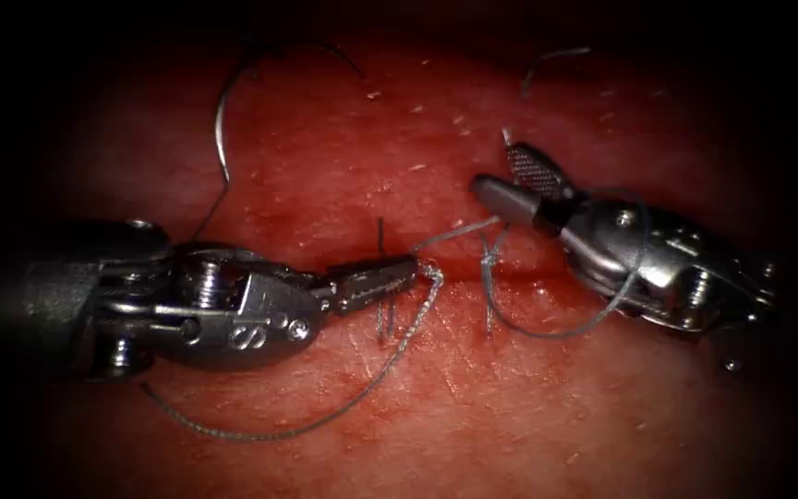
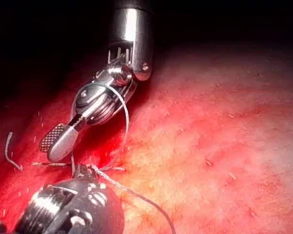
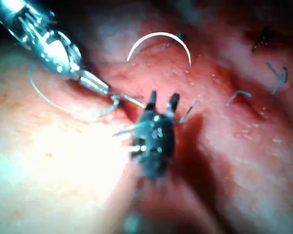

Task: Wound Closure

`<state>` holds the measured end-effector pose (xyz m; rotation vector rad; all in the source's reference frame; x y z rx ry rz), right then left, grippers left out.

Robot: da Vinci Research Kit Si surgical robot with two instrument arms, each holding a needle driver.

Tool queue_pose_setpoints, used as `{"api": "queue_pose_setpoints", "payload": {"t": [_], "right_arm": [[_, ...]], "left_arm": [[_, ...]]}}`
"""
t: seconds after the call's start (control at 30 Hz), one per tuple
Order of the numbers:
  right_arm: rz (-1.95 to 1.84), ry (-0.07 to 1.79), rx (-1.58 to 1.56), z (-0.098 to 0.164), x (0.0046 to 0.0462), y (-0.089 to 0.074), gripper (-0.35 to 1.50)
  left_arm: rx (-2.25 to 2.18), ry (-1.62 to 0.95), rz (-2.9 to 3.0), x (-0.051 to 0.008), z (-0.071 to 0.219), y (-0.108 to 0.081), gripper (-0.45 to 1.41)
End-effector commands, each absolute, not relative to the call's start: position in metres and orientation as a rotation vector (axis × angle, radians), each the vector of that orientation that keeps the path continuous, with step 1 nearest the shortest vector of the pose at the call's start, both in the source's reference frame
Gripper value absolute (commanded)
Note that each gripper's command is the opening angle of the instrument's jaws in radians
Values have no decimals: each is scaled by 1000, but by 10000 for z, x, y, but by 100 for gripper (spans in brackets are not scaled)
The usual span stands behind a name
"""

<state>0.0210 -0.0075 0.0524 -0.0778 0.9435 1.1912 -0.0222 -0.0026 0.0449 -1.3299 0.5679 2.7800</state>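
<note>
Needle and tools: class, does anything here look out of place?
Yes. The needle lies loose on the tissue left of the cut, in neither tool. The left tool is shut on the thread; the right tool is open, with thread draped over it.

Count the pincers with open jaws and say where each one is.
1. The right pincer has its jaws apart at the cut, gripping nothing. The left pincer is shut on the thread; the needle lies free on the tissue.
</note>
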Motion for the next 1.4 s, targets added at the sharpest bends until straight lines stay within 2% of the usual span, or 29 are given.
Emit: {"api": "queue_pose_setpoints", "payload": {"t": [0.03,0.17,0.27,0.37,0.63,0.7,0.73,0.77,0.8,1.4], "right_arm": [[1202,923,-89,531,216,-75,50],[1221,887,-112,539,214,-67,82],[1242,866,-109,547,212,-64,93],[1270,847,-57,561,216,-65,85],[1286,806,40,587,232,-69,90],[1286,799,55,589,235,-72,82],[1295,797,61,589,236,-74,51],[1300,799,64,588,236,-76,3],[1298,797,67,587,236,-78,-35],[1304,949,-109,508,226,-89,-35]], "left_arm": [[-1333,568,2778,-230,454,-24,-45],[-1335,566,2776,-233,452,-23,-45],[-1339,564,2775,-234,450,-24,-45],[-1343,564,2774,-235,448,-26,-45],[-1342,563,2773,-237,447,-26,-45],[-1341,559,2775,-237,447,-26,-45],[-1341,554,2770,-237,446,-26,-45],[-1341,554,2770,-237,446,-26,-45],[-1342,554,2770,-237,446,-26,-45],[-1145,540,2799,-198,501,62,-45]]}}
